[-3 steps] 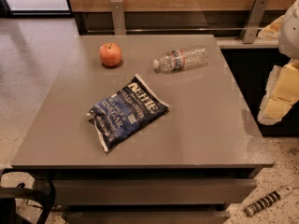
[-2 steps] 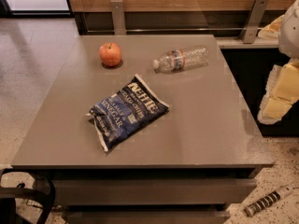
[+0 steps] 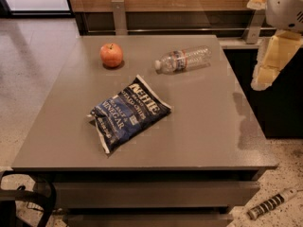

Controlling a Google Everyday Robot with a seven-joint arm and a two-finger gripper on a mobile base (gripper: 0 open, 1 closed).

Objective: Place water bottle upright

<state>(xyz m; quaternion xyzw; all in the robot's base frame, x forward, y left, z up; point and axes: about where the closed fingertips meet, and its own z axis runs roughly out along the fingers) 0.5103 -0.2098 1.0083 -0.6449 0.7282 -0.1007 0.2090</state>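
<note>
Chip bag: dark blue crinkled bag (image 3: 129, 112), flat mid-tabletop (image 3: 213, 126); reads "Kettle", "Vinegar".
Apple: round red apple (image 3: 111, 55), far left.
Water bottle: clear ribbed plastic bottle (image 3: 183, 59), far, right of the apple, on its side, so you must stand it; label unreadable.
Pincer: pincer (image 3: 271, 60) far right, off the tabletop; it is open.

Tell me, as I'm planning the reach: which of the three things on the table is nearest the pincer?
The water bottle, lying on its side; the pincer hangs beyond the table on the right, while apple and chip bag sit farther left.
</note>
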